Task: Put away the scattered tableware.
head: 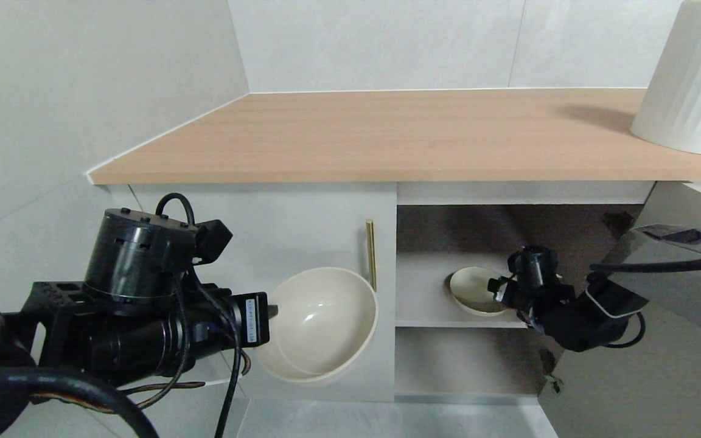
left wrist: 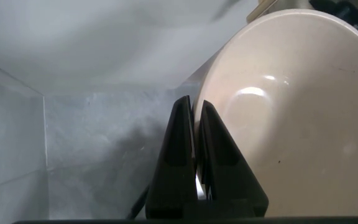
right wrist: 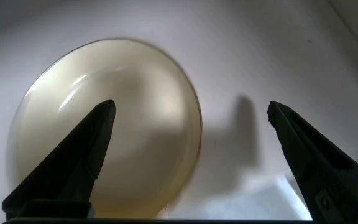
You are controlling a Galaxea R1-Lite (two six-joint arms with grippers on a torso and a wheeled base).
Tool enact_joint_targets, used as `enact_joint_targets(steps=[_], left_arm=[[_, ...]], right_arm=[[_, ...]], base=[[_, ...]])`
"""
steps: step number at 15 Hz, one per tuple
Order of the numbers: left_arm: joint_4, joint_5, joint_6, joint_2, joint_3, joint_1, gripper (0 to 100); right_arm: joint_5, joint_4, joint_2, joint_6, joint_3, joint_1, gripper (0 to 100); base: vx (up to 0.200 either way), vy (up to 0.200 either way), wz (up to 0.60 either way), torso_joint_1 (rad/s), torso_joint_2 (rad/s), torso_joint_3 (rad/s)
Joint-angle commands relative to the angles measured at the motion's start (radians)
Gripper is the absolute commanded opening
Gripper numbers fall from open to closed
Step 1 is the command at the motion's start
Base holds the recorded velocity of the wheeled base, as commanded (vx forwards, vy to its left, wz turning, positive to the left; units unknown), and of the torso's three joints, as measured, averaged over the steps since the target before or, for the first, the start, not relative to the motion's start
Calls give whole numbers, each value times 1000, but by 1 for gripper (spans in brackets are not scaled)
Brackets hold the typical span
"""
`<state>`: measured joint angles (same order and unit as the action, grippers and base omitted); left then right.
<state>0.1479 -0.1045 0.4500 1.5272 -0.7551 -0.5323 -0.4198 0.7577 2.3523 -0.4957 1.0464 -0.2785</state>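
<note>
- Left gripper (left wrist: 196, 109) clamped on bowl (head: 320, 322) rim, in front of the cabinet (head: 302, 225): thin edge hold, so the tilted bowl may slip.
- Right gripper (right wrist: 190, 109), jaws apart, at dish (head: 475, 291) on the cabinet's middle shelf: a careless pull-back could knock the dish.

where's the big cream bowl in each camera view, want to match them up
head view: big cream bowl low centre-left, before the closed cabinet door.
left wrist view: the bowl close up, rim pinched.
right wrist view: the dish here is the small plate instead.
shared landmark: left gripper shut on the bowl's rim.
</note>
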Motion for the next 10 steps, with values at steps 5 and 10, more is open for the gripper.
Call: enact_joint_targets(steps=[5, 10], left_arm=[[75, -6, -103, 154, -32, -92, 0], [75, -93, -109, 248, -52, -252, 0]], right_arm=[[325, -391, -651, 95, -289, -214, 100], [357, -563, -844, 125, -305, -389, 100]], base=[[0, 0, 0, 0, 0, 0], [0, 0, 0, 0, 0, 0]])
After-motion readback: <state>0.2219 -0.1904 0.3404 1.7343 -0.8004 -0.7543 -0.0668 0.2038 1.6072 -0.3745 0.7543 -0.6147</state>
